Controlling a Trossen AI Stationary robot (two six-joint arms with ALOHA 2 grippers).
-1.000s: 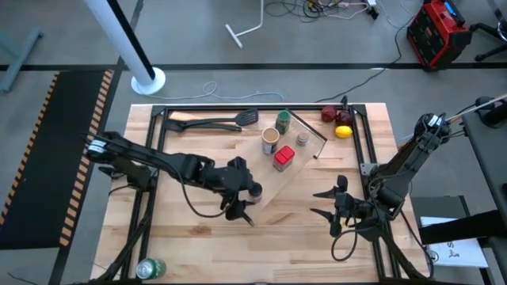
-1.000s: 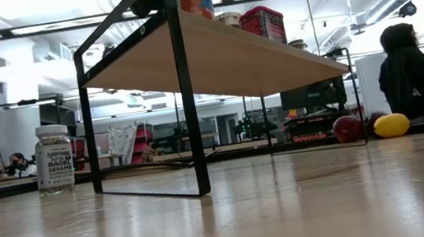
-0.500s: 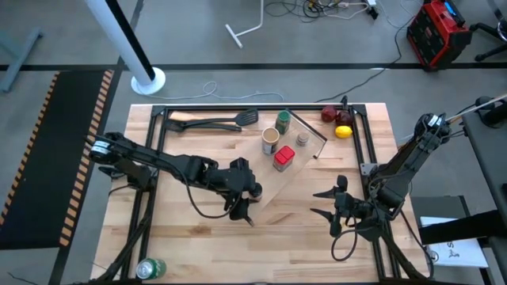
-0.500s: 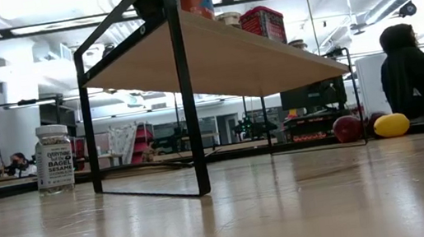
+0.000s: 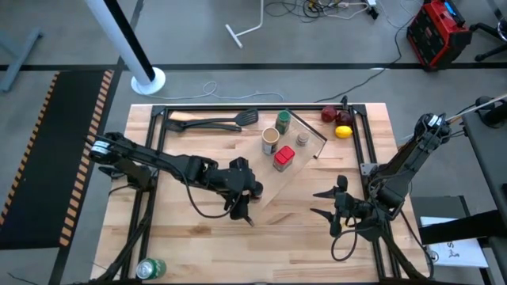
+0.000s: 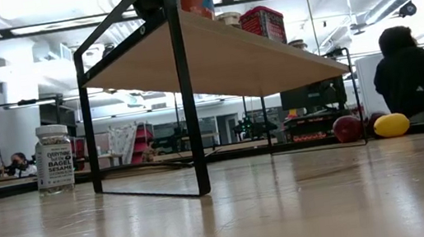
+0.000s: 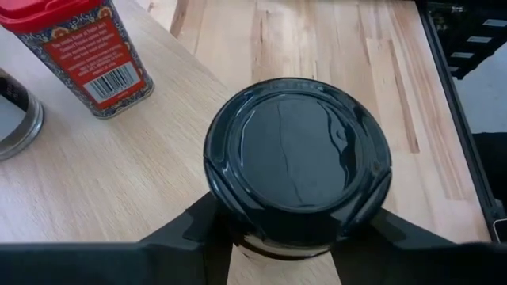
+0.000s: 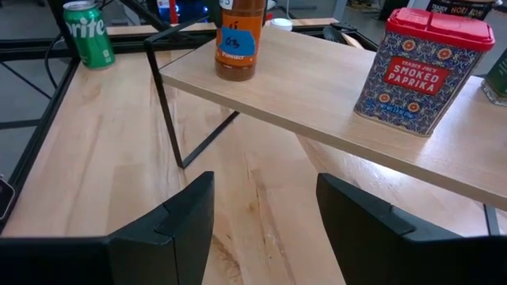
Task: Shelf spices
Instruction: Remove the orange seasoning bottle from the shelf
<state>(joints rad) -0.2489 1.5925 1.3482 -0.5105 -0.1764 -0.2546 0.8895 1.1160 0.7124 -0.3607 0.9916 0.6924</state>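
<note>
The shelf (image 5: 279,180), a pale board on black bars, stands slantwise at mid-table. On it stand a green jar (image 5: 283,121), a tan cylinder (image 5: 270,141), a red tin (image 5: 283,158) and a small shaker (image 5: 303,138). My left gripper (image 5: 244,202) is shut on the black-capped jar (image 7: 297,158), which stands on the shelf's near-left end. A white-capped jar (image 6: 53,160) stands on the table in the low view. My right gripper (image 5: 321,203) waits open over the table, right of the shelf, holding nothing. My left gripper pinches the black-capped jar's body just below the cap (image 7: 238,237) between its two fingers (image 7: 190,233), one on each side. The jar stands upright with its base (image 8: 237,76) on the shelf board, close to the board's end.
Black spatulas (image 5: 214,123) lie at the back left inside the black tube frame (image 5: 158,111). A yellow lemon (image 5: 343,131) and dark red fruit (image 5: 330,114) sit at the back right. A green can (image 5: 150,267) stands at the near left edge. A person (image 6: 409,74) is beyond the table.
In the low view my left gripper has come slightly lower over the top of the black-capped jar. The jar stays upright on the shelf's end.
</note>
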